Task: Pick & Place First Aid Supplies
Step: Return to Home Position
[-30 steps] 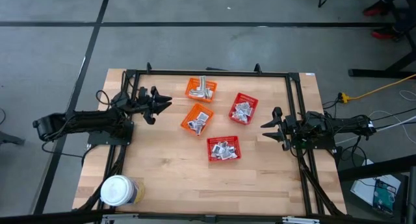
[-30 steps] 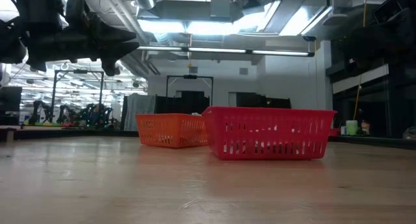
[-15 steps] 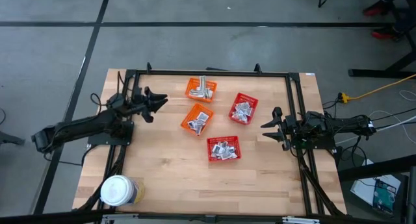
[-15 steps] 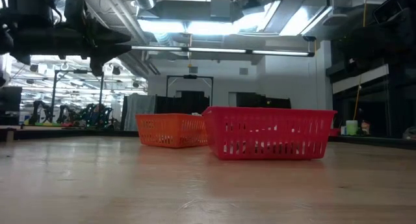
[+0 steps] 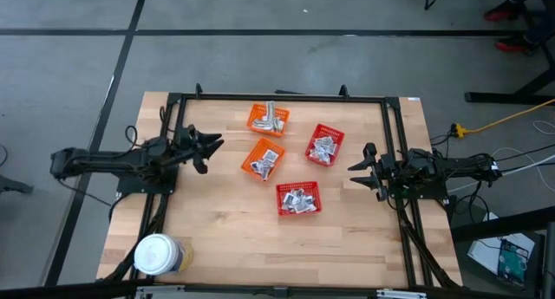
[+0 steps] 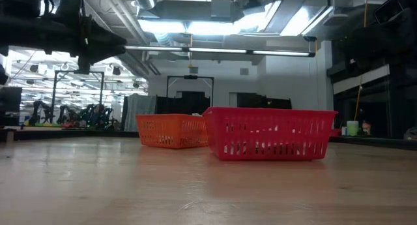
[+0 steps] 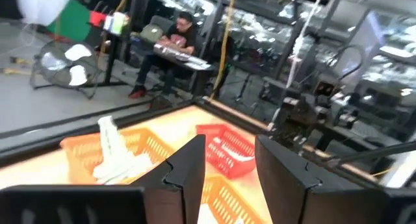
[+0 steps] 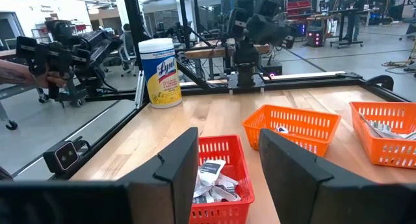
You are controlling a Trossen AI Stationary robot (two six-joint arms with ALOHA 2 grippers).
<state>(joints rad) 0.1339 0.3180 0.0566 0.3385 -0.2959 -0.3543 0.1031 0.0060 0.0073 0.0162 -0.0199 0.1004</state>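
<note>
The first aid supplies are small silvery-white sachets (image 5: 297,198) lying in four mesh baskets in the middle of the table: two orange baskets (image 5: 268,119) (image 5: 263,159) and two red ones (image 5: 325,146) (image 5: 298,210). My left gripper (image 5: 212,146) hovers open above the table's left side and points level toward the baskets. In its wrist view (image 7: 231,178) nothing lies between the fingers. My right gripper (image 5: 354,171) waits open at the right side, also level. It faces a red basket of sachets (image 8: 211,178) with nothing between its fingers (image 8: 224,172).
A large round jar with a white lid (image 5: 158,256) stands at the near left corner. A black frame (image 5: 277,97) runs around the tabletop. Bare wood (image 5: 260,247) lies between the baskets and the near edge. A seated person (image 7: 175,39) shows in the room beyond the table.
My left arm has swung about its base. Its gripper went slightly toward the far edge, then came back toward the near edge, and now points more squarely at the baskets. It stays open. Neither the right arm nor the baskets have moved.
</note>
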